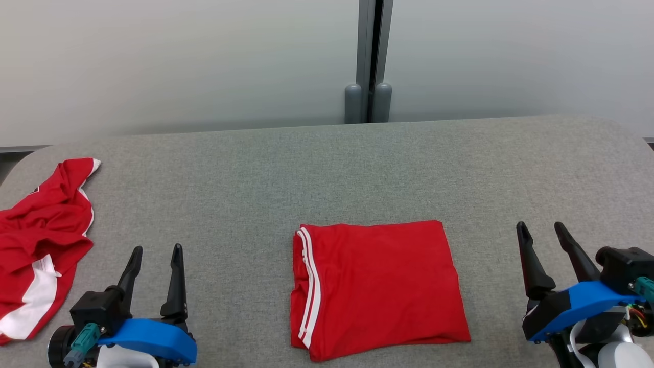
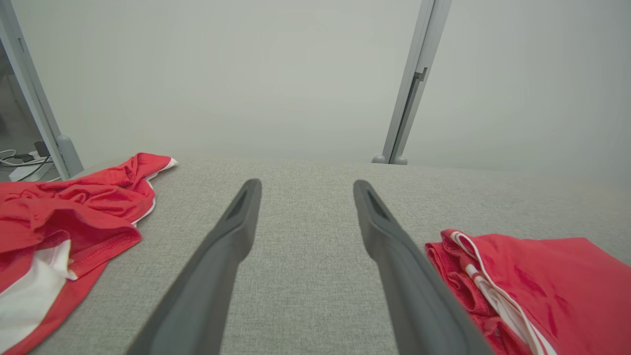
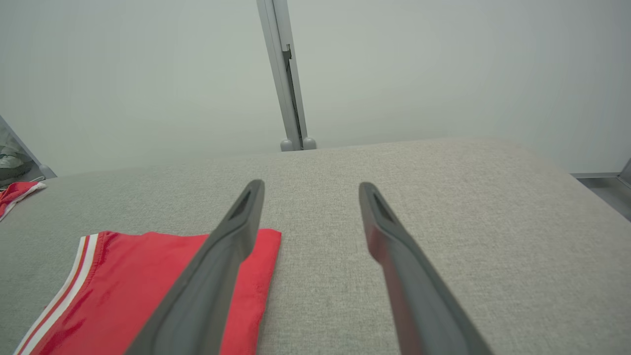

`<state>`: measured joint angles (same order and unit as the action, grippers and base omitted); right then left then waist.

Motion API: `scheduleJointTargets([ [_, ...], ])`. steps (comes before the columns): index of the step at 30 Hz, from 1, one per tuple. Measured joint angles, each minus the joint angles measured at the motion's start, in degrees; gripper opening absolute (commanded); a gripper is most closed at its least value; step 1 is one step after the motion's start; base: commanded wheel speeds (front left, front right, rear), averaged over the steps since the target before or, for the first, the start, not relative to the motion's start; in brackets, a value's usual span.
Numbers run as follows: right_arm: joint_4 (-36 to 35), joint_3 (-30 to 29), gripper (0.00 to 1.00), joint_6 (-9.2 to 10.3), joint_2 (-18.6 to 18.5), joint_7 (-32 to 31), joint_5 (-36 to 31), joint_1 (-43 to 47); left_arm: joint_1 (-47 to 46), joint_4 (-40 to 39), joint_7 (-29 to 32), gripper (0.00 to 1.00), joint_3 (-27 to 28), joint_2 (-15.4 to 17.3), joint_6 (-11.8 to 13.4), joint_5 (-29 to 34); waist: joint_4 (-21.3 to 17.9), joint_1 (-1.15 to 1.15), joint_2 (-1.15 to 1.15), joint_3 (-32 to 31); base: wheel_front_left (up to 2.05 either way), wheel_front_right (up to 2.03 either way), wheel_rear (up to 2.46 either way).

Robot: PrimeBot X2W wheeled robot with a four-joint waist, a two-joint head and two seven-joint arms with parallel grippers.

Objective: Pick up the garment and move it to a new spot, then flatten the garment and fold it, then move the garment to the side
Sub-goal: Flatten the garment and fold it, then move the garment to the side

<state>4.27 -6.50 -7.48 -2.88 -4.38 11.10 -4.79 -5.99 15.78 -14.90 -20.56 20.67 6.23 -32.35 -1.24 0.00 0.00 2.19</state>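
So the folded red garment (image 1: 378, 286) is lying flat on the grey bench (image 1: 327, 168), pretty much in the middle of the near side, between the two arms. It's sitting as a neat, roughly square stack, with a pair of white stripes running down its left edge and the layers peeking out a bit along that side. Nothing is gripping it or touching it.

The left claw (image 1: 157, 249) is sitting at the lower left of the head view, its two dark fingers standing apart and pointing away from the robot, nothing between them. Looking along it from the left wrist, the fingers are framing bare grey fabric, and the striped edge of the folded garment is showing just past the right-hand finger.

The right claw (image 1: 540, 226) is doing the same at the lower right: fingers spread wide, holding nothing, off to the right of the garment with a strip of bare bench in between. From the right wrist one finger is crossing in front of the garment's far corner, but going by the head view it's apart from the cloth.

Over at the far left edge of the bench a rumpled red and white garment (image 1: 41, 240) is lying in a heap, well apart from the folded one. A grey post (image 1: 369, 61) is standing behind the bench between pale wall panels (image 1: 153, 61).
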Motion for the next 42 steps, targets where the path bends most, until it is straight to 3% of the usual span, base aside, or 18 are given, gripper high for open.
scheduleJointTargets([
  [18, 5.4, 3.0, 1.00, 0.00, -1.3, 0.9, 0.1, 0.4, 3.5, -0.4, -0.1, 1.00, 0.3, -0.6, 0.3, 0.8, 0.1, 0.00, 0.00, -2.8, 0.00, 0.00, 0.00],
  [42, 7.3, 5.3, 1.00, 0.00, -2.5, 1.1, -0.9, -3.1, 2.6, -0.6, -0.1, 1.00, -0.2, -0.5, -0.2, 1.1, 0.5, 0.00, 0.00, -1.1, 0.00, 0.00, 0.00],
])
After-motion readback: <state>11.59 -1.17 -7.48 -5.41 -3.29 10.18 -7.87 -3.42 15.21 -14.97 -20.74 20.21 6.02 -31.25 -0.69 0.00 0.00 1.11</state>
